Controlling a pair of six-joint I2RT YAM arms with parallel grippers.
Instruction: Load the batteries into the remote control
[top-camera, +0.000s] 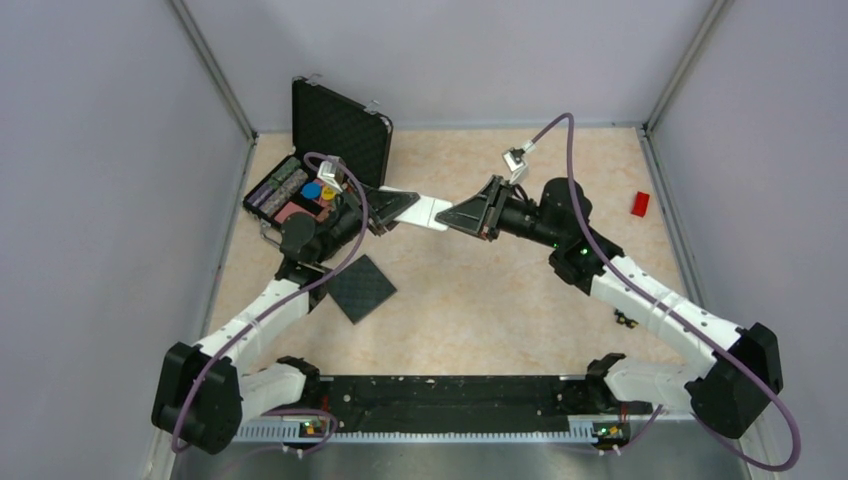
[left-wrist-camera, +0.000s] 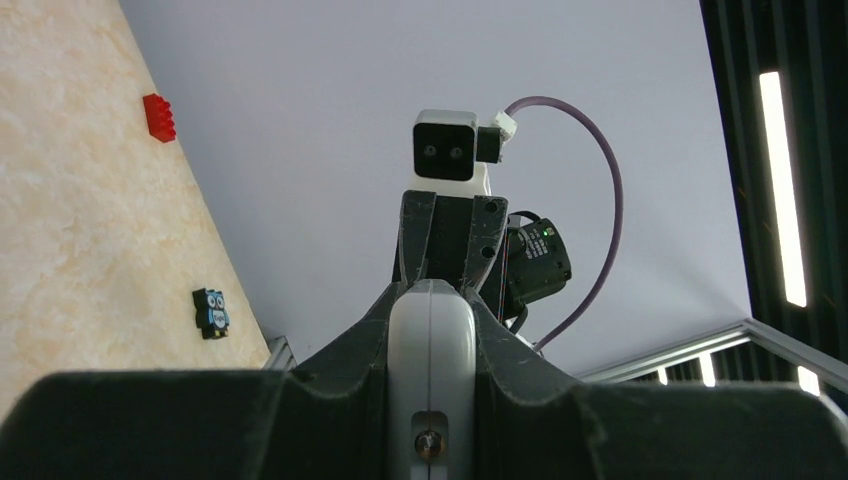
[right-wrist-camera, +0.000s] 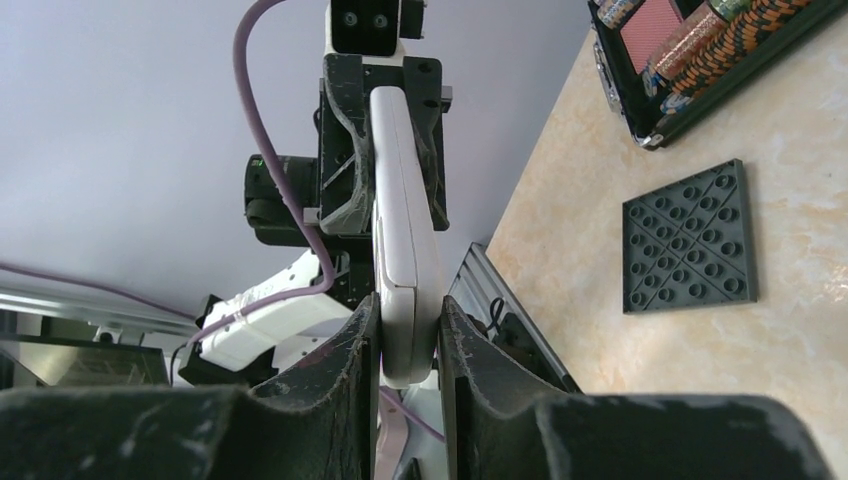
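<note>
Surface (top-camera: 470, 300): beige, marbled, enclosed by grey walls (top-camera: 100, 150).
Far left: open black case (top-camera: 340, 125), contents partly hidden behind the left arm.
Just nearer: dark square pad (top-camera: 360, 288), lying flat.
Centre: left end effector (top-camera: 400, 208) and right end effector (top-camera: 462, 215), each clamped on one end of the white remote (top-camera: 432, 212), which is held off the surface. It shows edge-on in both wrist views, so its faces cannot be read.
Right: red block (top-camera: 640, 203); small dark figure (top-camera: 627, 319), indistinct from above.
</note>
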